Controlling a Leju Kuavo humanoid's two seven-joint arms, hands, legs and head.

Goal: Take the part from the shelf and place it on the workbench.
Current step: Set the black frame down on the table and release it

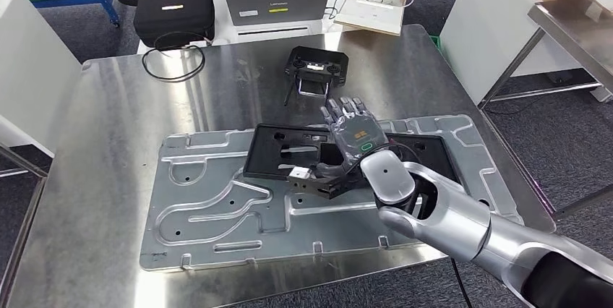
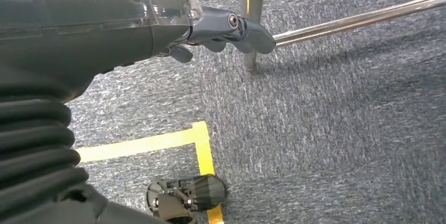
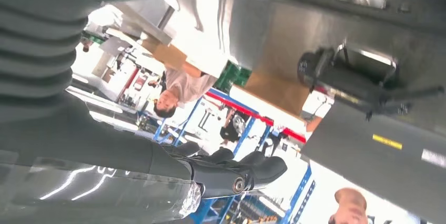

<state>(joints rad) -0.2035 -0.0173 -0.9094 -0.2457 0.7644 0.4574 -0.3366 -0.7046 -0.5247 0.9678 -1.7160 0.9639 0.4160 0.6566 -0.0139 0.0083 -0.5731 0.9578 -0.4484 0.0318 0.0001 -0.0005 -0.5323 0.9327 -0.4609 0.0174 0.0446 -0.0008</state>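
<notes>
1. Worktop (image 1: 108, 142) carries the stamped plate (image 1: 217, 214); the part (image 1: 282, 152) lies flat on it.
2. My right hand (image 1: 352, 134) is over the part, fingers spread, gripping nothing I can confirm; lift straight up.
3. My left hand (image 2: 231, 29) hangs over the floor, fingers extended, empty.

black frame part (image 1: 289, 152), flat on workbench (image 1: 116, 134)

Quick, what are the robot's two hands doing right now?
Left hand: holds nothing, fingers extended, hanging over the floor.
Right hand: over the black part, fingers spread; grip cannot be told.
</notes>
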